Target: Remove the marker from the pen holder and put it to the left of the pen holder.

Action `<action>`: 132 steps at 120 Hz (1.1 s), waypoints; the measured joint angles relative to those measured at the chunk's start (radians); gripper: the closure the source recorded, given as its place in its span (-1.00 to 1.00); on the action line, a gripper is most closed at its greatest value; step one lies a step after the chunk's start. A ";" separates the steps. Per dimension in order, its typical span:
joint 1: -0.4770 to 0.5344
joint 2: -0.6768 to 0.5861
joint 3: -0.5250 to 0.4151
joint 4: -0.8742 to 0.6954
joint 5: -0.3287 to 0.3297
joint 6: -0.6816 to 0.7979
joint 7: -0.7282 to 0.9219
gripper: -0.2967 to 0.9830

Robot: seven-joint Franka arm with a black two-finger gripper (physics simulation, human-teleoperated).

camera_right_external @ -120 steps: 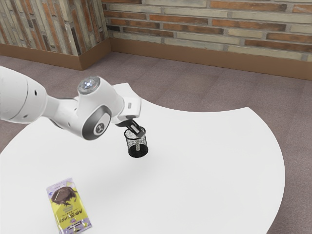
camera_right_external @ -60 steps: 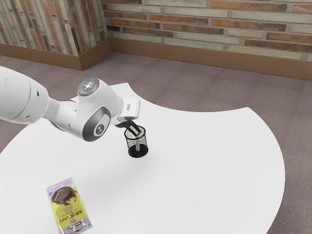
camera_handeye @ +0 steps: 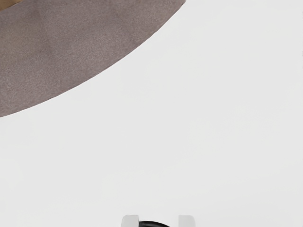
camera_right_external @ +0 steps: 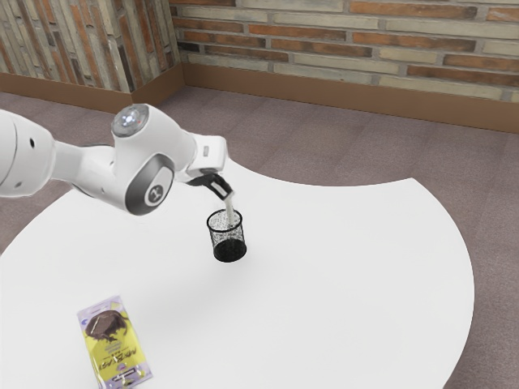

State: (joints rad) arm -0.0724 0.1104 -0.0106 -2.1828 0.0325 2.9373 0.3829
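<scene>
Marker (camera_right_external: 230, 209) and gripper (camera_right_external: 221, 190) have been raised rel. to the prev. frame; pen holder (camera_right_external: 229, 237) and packet (camera_right_external: 115, 342) have not been shifted. Nearest in the ext. view, the packet is laid flat on the table (camera_right_external: 349, 259), well apart from the holder, toward that view's left; yellow & purple wrapping is seen. Beyond it, the mesh holder is stood upright on the table. The marker is held near-vert. over the holder's mouth; whether its lower end has cleared the rim can't be told. Its upper end is gripped between the fingers, which are closed down to approx. marker width. In the wrist view, part of the holder's black rim is seen at the lower edge. Past the table, carpeted floor (camera_right_external: 324, 154) is seen, then a brick wall (camera_right_external: 324, 40) w/ brown skirting (camera_right_external: 365, 96).
</scene>
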 joint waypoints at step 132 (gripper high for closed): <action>0.409 0.350 -0.189 0.273 -0.138 -0.026 0.005 0.52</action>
State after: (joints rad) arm 0.3370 0.4608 -0.2000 -1.9097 -0.1057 2.9118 0.3876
